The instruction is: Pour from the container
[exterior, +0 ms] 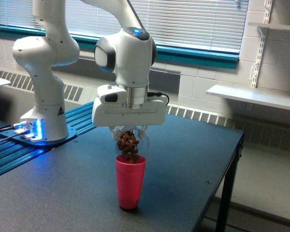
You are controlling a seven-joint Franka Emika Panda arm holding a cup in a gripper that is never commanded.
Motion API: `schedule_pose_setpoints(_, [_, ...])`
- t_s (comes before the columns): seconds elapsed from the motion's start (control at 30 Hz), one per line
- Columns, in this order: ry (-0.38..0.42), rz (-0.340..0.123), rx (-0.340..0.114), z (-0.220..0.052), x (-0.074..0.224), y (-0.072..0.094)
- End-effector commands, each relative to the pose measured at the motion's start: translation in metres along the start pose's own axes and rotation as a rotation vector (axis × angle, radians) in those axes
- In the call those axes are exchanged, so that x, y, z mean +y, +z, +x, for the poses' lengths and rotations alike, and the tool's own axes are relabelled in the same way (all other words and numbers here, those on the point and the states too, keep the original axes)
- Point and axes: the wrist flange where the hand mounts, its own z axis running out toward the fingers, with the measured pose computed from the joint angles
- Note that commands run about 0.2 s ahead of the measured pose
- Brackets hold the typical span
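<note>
In the exterior view the container, a small clear plastic cup, hangs tipped over just below my gripper, which is shut on it. Brown lumpy pieces fill the clear cup and spill from its lower edge. Directly underneath stands an upright pink cup on the dark table. The lowest brown pieces reach the pink cup's rim. My fingers are mostly hidden behind the white hand housing.
The arm's white base with blue lights stands on a blue rail at the exterior view's left. The table's edge runs down the exterior view's right. A white shelf hangs on the wall behind.
</note>
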Motion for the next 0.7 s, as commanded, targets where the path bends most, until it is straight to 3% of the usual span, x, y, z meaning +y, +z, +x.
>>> schedule_pose_setpoints(0.03, [-0.033,-0.009,0.000,-0.0067,-0.0058,-0.0010])
schedule_pose_setpoints(0.7, [-0.004,0.005,0.007,0.0026,-0.0049,-0.0094])
